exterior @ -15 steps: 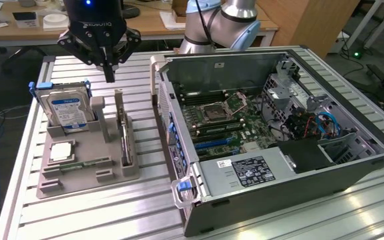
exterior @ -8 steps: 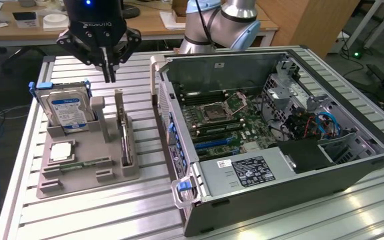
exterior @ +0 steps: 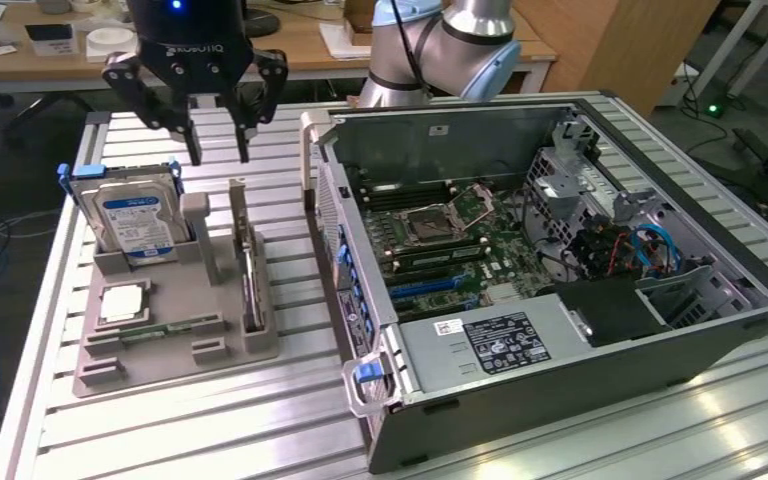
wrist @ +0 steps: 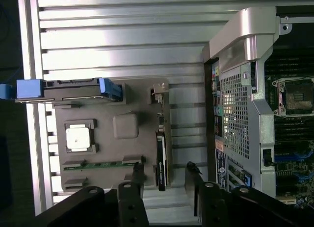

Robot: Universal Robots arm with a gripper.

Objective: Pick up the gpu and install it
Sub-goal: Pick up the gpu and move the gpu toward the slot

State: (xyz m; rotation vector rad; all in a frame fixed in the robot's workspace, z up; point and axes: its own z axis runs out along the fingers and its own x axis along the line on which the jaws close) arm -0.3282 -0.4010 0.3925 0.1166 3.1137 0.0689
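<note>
Your gripper point(exterior: 220, 150), fingers apart, hovers above the gpu point(exterior: 245, 262) standing on edge in the grey holder point(exterior: 157, 355).

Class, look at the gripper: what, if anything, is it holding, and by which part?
Nothing. The gripper hangs open above the gpu, which stands in its grey holder.

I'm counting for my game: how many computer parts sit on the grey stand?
4. The hard drive stands at one end, the processor chip lies flat beside the memory stick, and the gpu stands on edge nearest the computer case.
</note>
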